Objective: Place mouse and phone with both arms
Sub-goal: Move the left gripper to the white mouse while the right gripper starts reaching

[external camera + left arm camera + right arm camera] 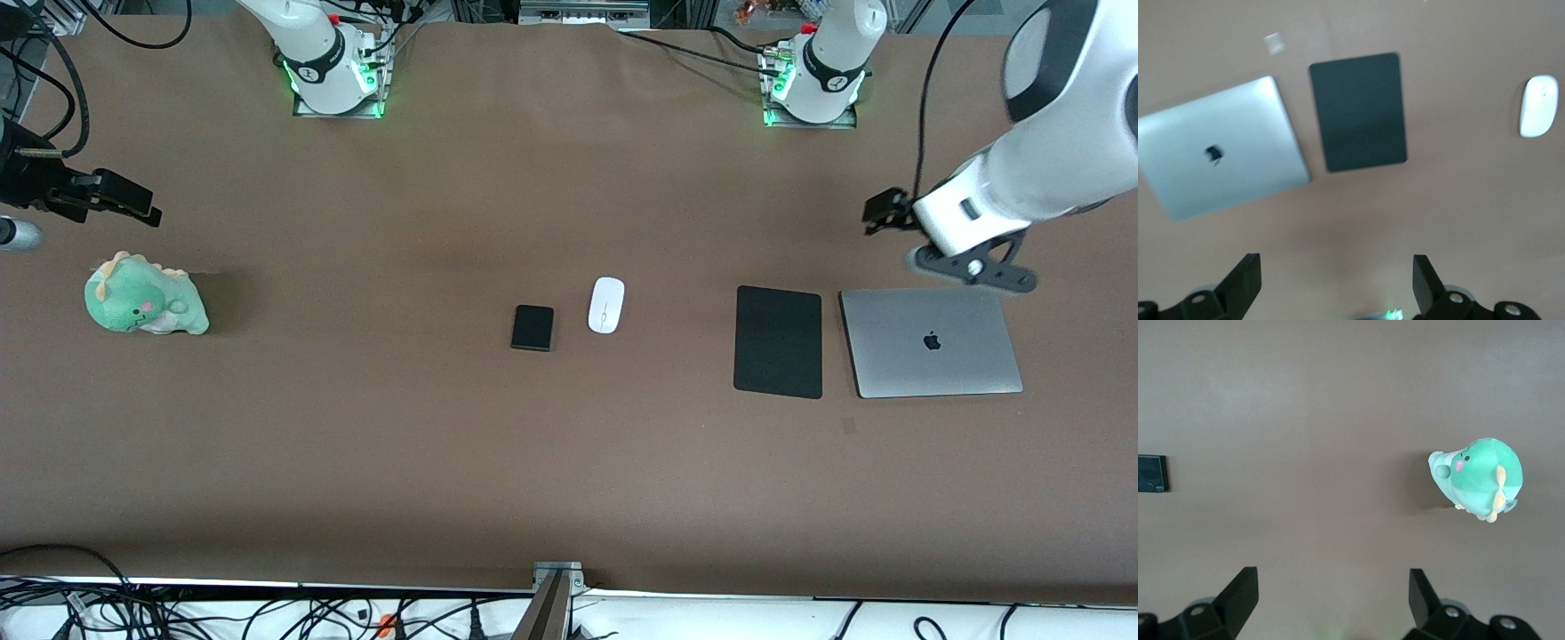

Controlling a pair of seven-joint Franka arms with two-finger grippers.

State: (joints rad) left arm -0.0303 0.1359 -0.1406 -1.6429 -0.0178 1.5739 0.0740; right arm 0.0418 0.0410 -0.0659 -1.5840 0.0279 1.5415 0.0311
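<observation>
The white mouse [606, 305] lies at the table's middle. The black phone [532, 328] lies beside it, toward the right arm's end and slightly nearer to the front camera. The mouse also shows in the left wrist view [1539, 105]. An edge of the phone shows in the right wrist view [1151, 473]. My left gripper [887, 213] hangs in the air over the table by the laptop's edge. It is open and empty in its wrist view [1336, 260]. My right gripper [133, 203] is up over the right arm's end of the table, open and empty [1332, 573].
A flat black mouse pad [779, 341] [1358, 111] and a closed silver laptop [930, 342] [1221, 147] lie side by side toward the left arm's end. A green plush dinosaur [145, 305] [1478, 477] sits toward the right arm's end. Cables run along the front edge.
</observation>
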